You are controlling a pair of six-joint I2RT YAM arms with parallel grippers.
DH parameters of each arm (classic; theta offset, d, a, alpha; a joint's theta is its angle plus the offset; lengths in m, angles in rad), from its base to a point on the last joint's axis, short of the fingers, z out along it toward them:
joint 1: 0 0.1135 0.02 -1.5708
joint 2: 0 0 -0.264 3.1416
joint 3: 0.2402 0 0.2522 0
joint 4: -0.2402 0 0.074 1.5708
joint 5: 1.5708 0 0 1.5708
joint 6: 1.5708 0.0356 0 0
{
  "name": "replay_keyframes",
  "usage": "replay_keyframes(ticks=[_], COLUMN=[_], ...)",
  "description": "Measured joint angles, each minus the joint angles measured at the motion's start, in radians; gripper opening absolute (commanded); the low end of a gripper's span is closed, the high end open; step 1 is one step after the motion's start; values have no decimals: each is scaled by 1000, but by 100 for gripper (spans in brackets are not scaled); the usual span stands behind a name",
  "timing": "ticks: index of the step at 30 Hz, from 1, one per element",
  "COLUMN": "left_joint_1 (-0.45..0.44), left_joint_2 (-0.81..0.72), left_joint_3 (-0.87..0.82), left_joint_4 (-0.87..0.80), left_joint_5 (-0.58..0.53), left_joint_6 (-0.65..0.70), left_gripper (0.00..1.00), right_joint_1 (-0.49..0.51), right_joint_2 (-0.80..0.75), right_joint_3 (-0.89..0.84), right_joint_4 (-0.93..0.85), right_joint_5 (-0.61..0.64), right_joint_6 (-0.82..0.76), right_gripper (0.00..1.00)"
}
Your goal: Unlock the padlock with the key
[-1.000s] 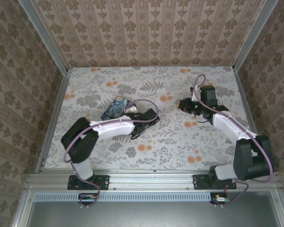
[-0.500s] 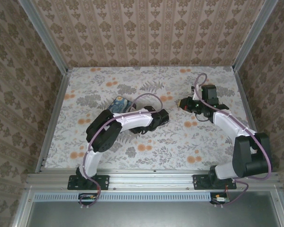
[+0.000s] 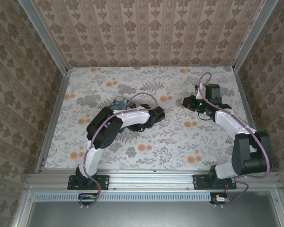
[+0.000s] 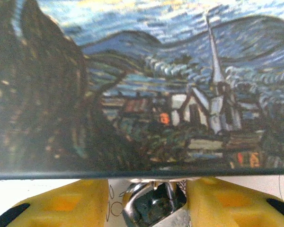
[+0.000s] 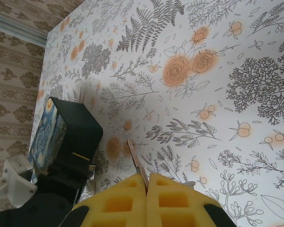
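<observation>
By my reading the task is sitting at an early stage. The right pincer (image 5: 146, 182) is pressing its yellow pads (image 5: 113, 203) together on the key (image 5: 135, 158), whose thin blade is poking out from between them above the floral table (image 5: 236, 71), so the key is looking secured. The left pincer (image 4: 146, 201) is standing spread around the padlock (image 4: 155, 213), which is sitting low between its pads, just beside the near edge of the blue painted tin (image 4: 142, 85). A sliver of table is showing between the padlock and one pad, so I am judging this grip as not yet made. What is remaining is most of the job: clamping the padlock, bringing the two pieces together, seating the blade in the keyhole, turning it and freeing the shackle. The left wrist view is giving the close look at the silvery padlock, though it is too blurred to tell whether the shackle is latched. The right wrist view is giving the key's blade and, further off, the tin. The top view is laying out the left arm (image 3: 128, 117) folded beside the tin and the right arm (image 3: 227, 123) reaching well apart from it, with bare table lying between. From there, padlock and key are too small to make out.
</observation>
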Motion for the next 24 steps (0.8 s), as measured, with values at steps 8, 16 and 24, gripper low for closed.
replay_keyframes(ticks=[8,16,24], left_joint_1=[14,44,116], left_joint_2=[23,-101,-258], left_joint_3=[12,-152,-317], left_joint_4=[12,193,380], left_joint_5=[11,84,264], left_joint_6=[2,132,373], left_gripper=[32,19,11], right_joint_1=[0,0,0], right_joint_2=[0,0,0], right_joint_3=[0,0,0], right_joint_4=[0,-2,-2], right_joint_5=[-13,-15,-15], right_joint_6=[0,-1,0], right_gripper=[0,0,0])
